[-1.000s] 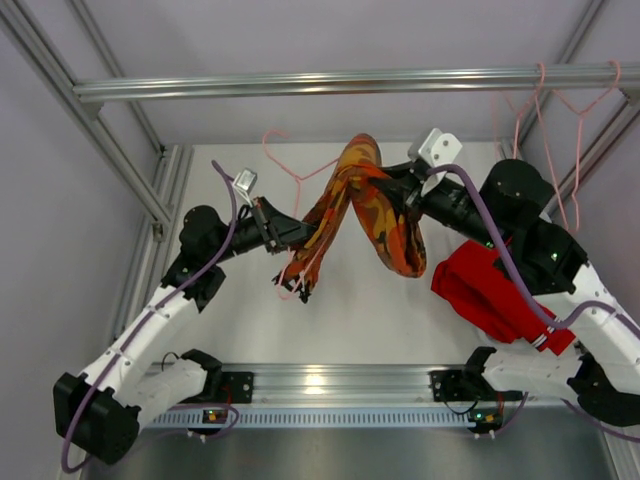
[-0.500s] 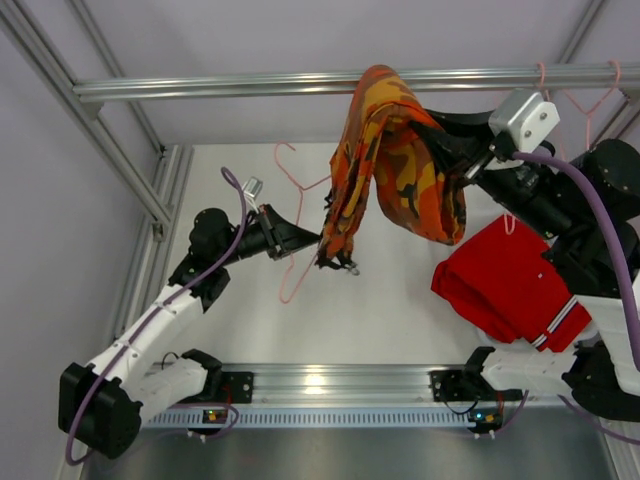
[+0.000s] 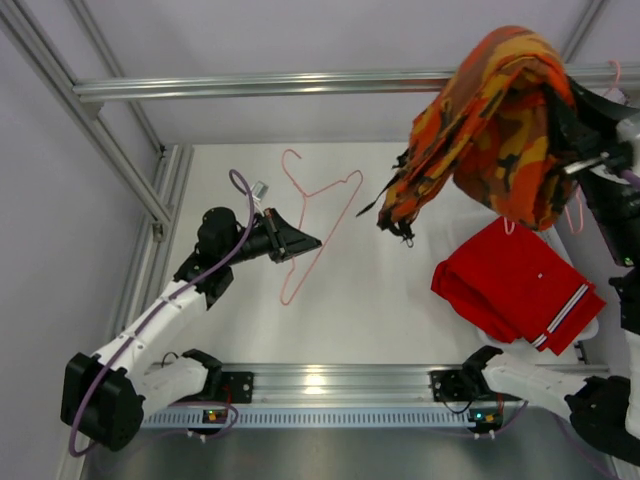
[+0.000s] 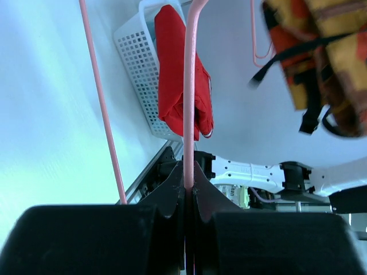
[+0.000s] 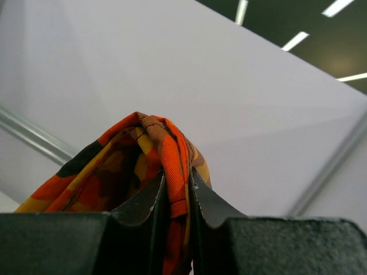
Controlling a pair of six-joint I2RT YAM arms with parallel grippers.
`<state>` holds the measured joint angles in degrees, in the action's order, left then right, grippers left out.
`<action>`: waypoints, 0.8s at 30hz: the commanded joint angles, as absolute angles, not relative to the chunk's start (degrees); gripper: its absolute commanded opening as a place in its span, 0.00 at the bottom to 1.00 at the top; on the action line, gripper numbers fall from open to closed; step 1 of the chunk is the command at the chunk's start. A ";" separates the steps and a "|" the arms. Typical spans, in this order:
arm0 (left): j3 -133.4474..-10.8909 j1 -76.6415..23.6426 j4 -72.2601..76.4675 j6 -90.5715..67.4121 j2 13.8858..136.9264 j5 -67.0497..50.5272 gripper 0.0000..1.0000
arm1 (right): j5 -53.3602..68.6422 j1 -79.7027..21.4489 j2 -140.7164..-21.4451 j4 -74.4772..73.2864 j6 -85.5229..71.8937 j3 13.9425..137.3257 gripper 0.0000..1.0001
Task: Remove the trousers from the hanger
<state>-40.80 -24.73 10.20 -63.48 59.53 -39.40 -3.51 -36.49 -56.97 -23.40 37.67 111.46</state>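
- Pale lilac walls and an aluminium frame close in a white table (image 3: 400,320), with a rail (image 3: 250,84) crossing overhead at the far side.
- At the right front of the table stands a white perforated basket (image 4: 140,69). The red trousers (image 3: 510,280) lie folded across it and cover most of it from above. What lies under them cannot be made out.
- A white striped trim runs along one edge of the red trousers.
- The orange-yellow trousers (image 3: 500,130) hang in the air at the far right, well above the table and clear of the hanger. They are bunched into a drooping fold, patterned in orange, yellow and dark brown, with black cords dangling from the lower end.
- The right gripper (image 5: 179,189) is clamped on the top fold of the orange-yellow trousers, with cloth pinched between both fingers.
- The left gripper (image 4: 188,172) is clenched tight on the pink wire hanger (image 4: 189,86), which is bare and held low over the table left of centre.
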 commanded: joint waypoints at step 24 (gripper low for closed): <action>-46.31 -25.49 14.33 -63.37 63.19 -39.99 0.00 | -30.94 -4.22 -37.18 -12.31 72.97 75.60 0.00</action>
